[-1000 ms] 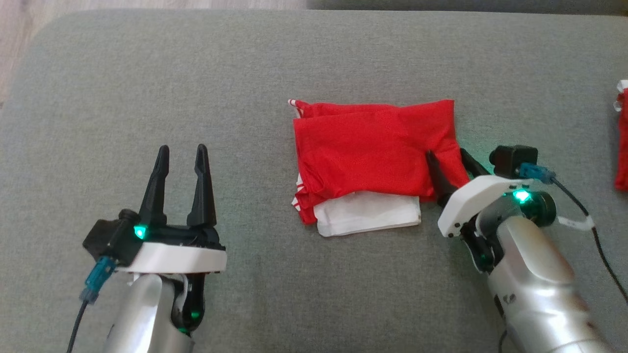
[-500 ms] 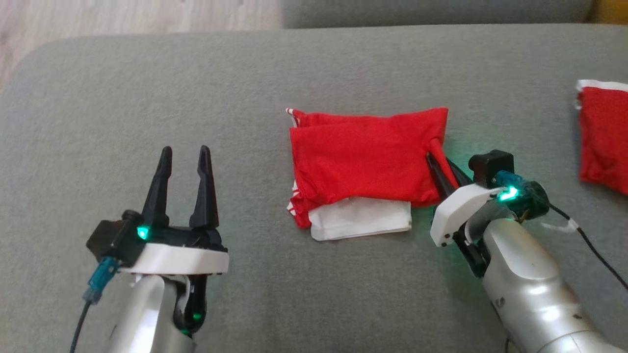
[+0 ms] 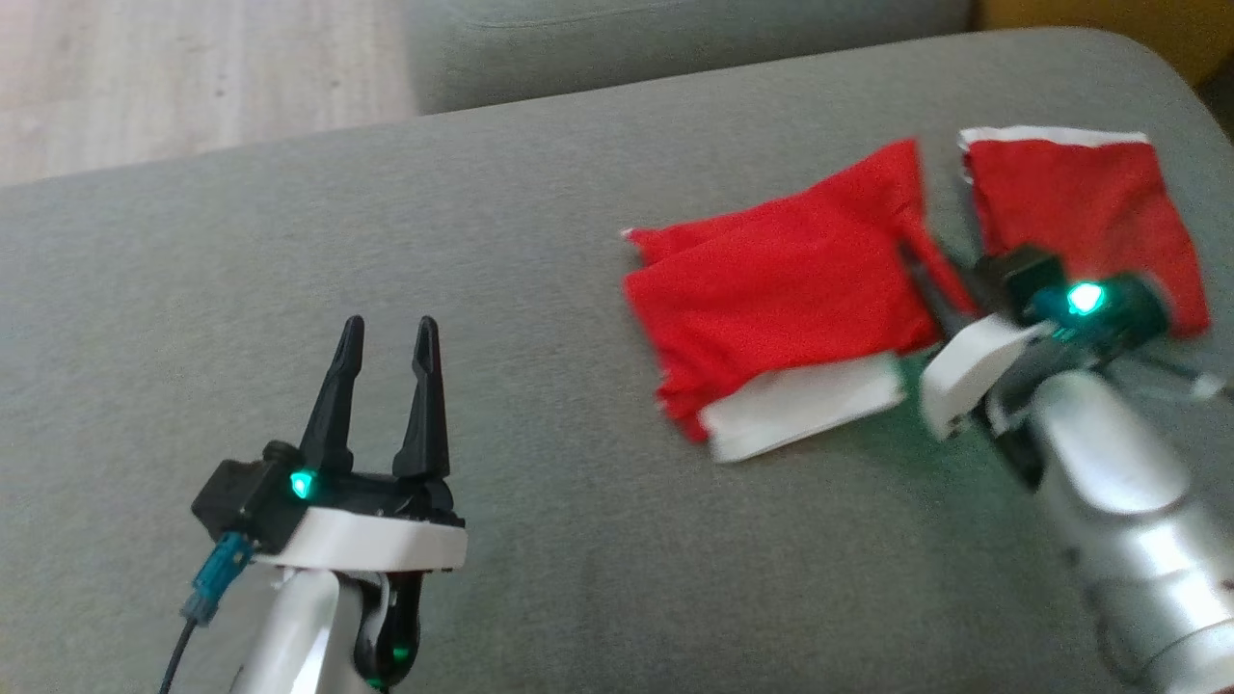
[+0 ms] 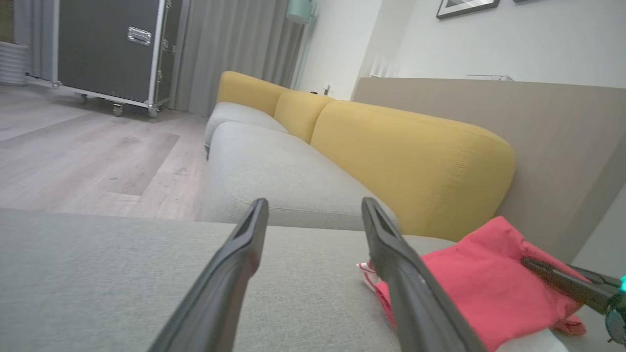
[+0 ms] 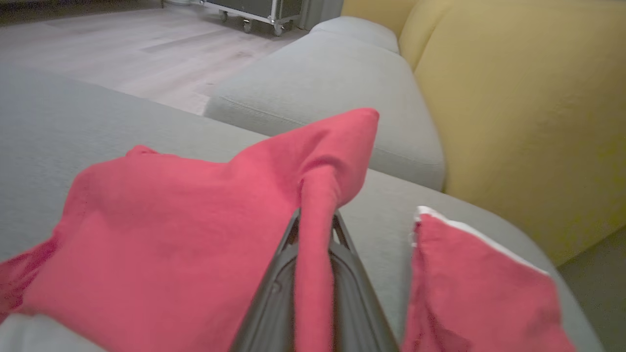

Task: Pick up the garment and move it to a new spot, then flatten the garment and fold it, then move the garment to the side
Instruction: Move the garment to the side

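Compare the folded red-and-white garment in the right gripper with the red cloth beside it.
The folded red-and-white garment is pinched by the right gripper; the red cloth lies free. The garment shows a broad white layer at its near edge; the cloth, thin white trim at its far edge. The cloth lies on the grey cushion, while the garment is being lifted.
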Controlling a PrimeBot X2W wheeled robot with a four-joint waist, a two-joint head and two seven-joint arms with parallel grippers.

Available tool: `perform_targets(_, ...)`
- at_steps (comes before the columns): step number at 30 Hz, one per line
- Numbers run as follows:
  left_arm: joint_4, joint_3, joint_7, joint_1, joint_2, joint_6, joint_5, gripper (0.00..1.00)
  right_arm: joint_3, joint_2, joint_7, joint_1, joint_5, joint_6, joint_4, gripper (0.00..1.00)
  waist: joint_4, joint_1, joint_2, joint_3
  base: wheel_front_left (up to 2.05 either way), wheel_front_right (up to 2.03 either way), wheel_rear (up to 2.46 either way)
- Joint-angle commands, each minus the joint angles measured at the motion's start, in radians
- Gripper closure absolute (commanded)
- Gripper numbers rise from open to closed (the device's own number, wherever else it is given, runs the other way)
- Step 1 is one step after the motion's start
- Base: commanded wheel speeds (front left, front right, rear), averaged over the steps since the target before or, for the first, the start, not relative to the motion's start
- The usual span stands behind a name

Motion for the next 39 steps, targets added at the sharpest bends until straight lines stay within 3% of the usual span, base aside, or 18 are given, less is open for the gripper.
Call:
perform_targets(1,-0.04,0.025,-0.005,-0.035,0.007,0.002,0.008,0.0,0.007,-0.042,0.01,-0.067,-0.011,-0.001,-0.056,1.0,-0.038,0.0001,-0.0001,0.019,0.0,0.0,0.0)
perform_targets(7,-0.057,0.009,-0.005,-0.088,0.012,0.002,0.013,0.0,-0.05,-0.173,0.061,-0.14,-0.029,-0.001,-0.117,1.0,-0.078,0.0001,-0.0001,0.106,0.0,0.0,0.0)
perform_targets(15,-0.04,-0.035,-0.005,-0.177,0.015,0.002,0.015,0.0,-0.185,-0.296,0.11,-0.199,-0.071,-0.001,-0.092,1.0,-0.068,0.0001,-0.0001,0.218,0.0,0.0,0.0)
perform_targets(26,-0.026,-0.046,-0.005,-0.243,0.023,0.002,0.009,0.0,-0.34,-0.355,0.138,-0.218,-0.167,-0.001,0.0,1.0,-0.03,0.0001,-0.0001,0.303,0.0,0.0,0.0)
perform_targets(33,-0.02,-0.045,-0.005,-0.264,0.028,0.002,0.009,0.0,-0.42,-0.327,0.152,-0.215,-0.185,-0.001,0.05,1.0,-0.025,0.0001,-0.0001,0.328,0.0,0.0,0.0)
perform_targets(35,-0.015,-0.044,-0.005,-0.268,0.03,0.002,0.008,0.0,-0.438,-0.311,0.143,-0.22,-0.181,-0.001,0.049,0.0,-0.028,0.0001,-0.0001,0.326,0.0,0.0,0.0)
perform_targets(39,-0.006,-0.041,-0.005,-0.267,0.031,0.002,0.009,0.0,-0.457,-0.285,0.129,-0.227,-0.192,-0.001,0.038,0.0,-0.037,0.0001,-0.0001,0.301,0.0,0.0,0.0)
